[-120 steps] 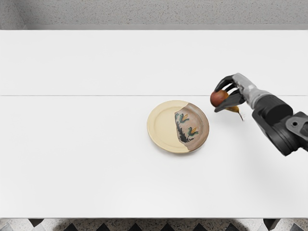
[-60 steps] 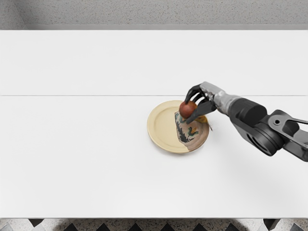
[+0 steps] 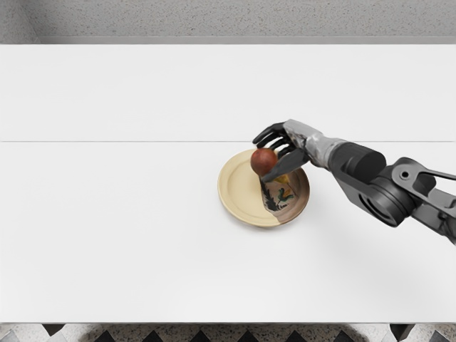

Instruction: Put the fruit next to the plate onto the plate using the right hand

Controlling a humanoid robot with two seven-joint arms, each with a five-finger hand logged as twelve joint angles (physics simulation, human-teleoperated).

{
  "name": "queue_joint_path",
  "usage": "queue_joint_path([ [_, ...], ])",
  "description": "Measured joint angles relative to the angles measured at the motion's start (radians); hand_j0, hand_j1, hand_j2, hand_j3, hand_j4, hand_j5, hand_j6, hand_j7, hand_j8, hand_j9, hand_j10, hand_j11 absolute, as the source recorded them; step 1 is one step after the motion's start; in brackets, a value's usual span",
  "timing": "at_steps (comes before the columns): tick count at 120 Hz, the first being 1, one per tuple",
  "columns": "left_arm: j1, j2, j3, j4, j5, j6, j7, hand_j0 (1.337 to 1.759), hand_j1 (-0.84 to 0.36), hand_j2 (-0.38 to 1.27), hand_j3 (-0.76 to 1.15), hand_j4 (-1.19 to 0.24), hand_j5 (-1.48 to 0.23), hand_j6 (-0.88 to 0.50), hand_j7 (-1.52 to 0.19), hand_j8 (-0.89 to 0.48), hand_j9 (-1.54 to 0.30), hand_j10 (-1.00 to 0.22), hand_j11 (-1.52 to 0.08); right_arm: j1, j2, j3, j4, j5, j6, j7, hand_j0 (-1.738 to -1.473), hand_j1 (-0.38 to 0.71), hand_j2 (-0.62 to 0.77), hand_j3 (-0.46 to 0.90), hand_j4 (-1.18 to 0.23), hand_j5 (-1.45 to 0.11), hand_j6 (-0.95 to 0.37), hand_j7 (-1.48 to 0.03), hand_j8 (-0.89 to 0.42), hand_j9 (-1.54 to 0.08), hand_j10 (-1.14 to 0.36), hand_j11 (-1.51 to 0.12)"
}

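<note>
The fruit (image 3: 263, 161), a pear with a round reddish-brown end and a yellow tapering neck, sits in the grasp of the right hand (image 3: 288, 144), over the far half of the plate (image 3: 238, 189) and close to its middle. Whether the fruit's underside touches the plate or hangs just above it cannot be told from this one slanted view. The hand is closed on the fruit: its dark fingers (image 3: 268, 133) curl over the top and far side, and the thumb (image 3: 283, 166) reaches in under the near right side, so that the fruit is pinched between them. The back of the hand is a lighter grey and joins a thick dark forearm (image 3: 374, 185), which runs down and to the right across the tabletop (image 3: 128, 235) and leaves the picture at its right edge. The plate is round and shallow, cream on its left part and brown on its right part, where a dark leafy sprig and small green figures are painted; part of this painted patch lies hidden behind the thumb and the fruit. The plate rests flat on the white tabletop, a little right of centre, just on the near side of a thin seam (image 3: 107, 141) that crosses the tabletop from left to right. A grey speckled surface (image 3: 214, 18) shows beyond the far edge, and black-and-white checked floor (image 3: 214, 335) shows below the near edge.
</note>
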Motion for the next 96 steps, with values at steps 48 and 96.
queue_joint_path([
  [48, 0.0, 0.0, 0.0, 0.0, 0.0, 0.0, 0.0, 1.658, 0.35, 0.0, 0.0, 0.0, 0.0, 0.0, 0.0, 0.0, 0.0, 0.0, 0.0, -0.003, -0.037, 0.099, -0.021, 0.128, 0.22, 0.002, -1.658, -0.23, 0.02, 0.0, -0.11, -0.15, -0.09, -0.15, -0.09, -0.15, -0.1, -0.15],
  [96, 0.0, 0.0, 0.0, 0.0, 0.0, 0.0, 0.0, 1.658, 0.35, 0.0, 0.0, 0.0, 0.0, 0.0, 0.0, 0.0, 0.0, 0.0, 0.0, -0.017, -0.229, 0.203, -0.127, 0.414, 0.813, 0.014, -1.658, -0.33, 0.0, 0.0, -0.02, -0.02, -0.01, -0.02, -0.01, -0.02, -0.01, -0.02],
])
